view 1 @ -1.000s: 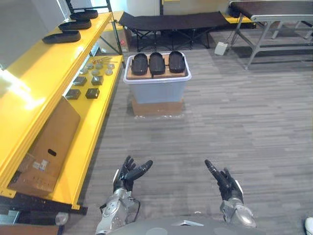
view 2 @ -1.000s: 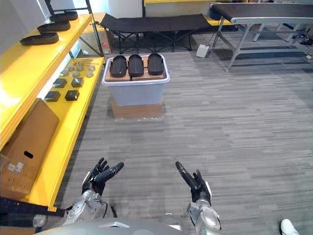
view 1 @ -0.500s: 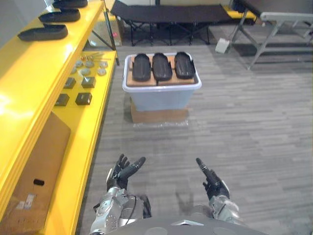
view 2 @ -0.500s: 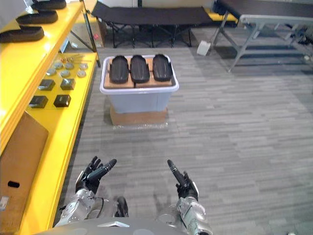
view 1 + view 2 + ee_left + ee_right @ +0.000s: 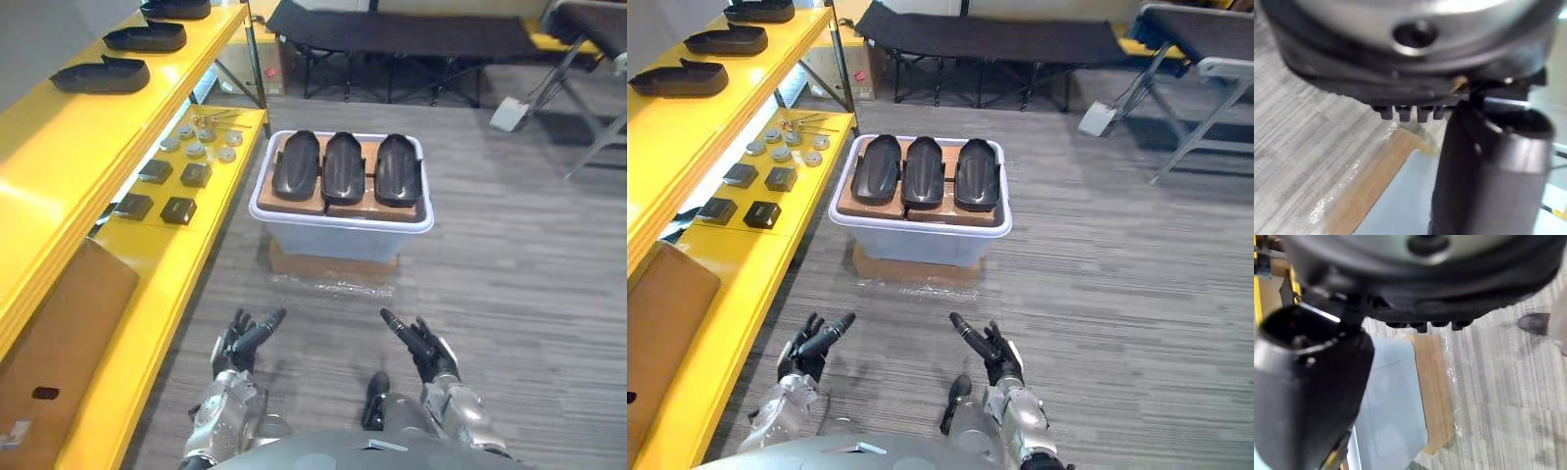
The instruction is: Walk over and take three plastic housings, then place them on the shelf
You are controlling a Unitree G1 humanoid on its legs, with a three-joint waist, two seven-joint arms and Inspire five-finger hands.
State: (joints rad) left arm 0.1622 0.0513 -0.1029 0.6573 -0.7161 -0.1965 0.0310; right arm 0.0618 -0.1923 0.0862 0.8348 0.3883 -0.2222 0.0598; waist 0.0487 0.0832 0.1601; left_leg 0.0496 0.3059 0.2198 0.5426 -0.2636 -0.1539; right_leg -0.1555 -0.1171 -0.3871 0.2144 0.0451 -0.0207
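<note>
Grey plank floor (image 5: 509, 255) ahead, and there's the pale bin (image 5: 338, 235), three black plastic housings (image 5: 345, 166) side by side on top, yellow shelf (image 5: 88, 147) alongside. Left hand (image 5: 245, 343) and right hand (image 5: 421, 348) hover low, fingers straight, empty.

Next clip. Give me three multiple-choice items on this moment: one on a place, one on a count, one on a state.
1. The black oval plastic housings ahead of the robot rest on: A a wooden stool; B the pale grey plastic bin; C a red cart.
2. How many housings are on that bin? A two; B five; C three.
3. The left robot hand and right robot hand are: A open and empty; B shut on housings; C gripping the bin.
Answers: 1 B, they lie across the bin's top; 2 C, three lie side by side; 3 A, the fingers are straight and hold nothing.
</note>
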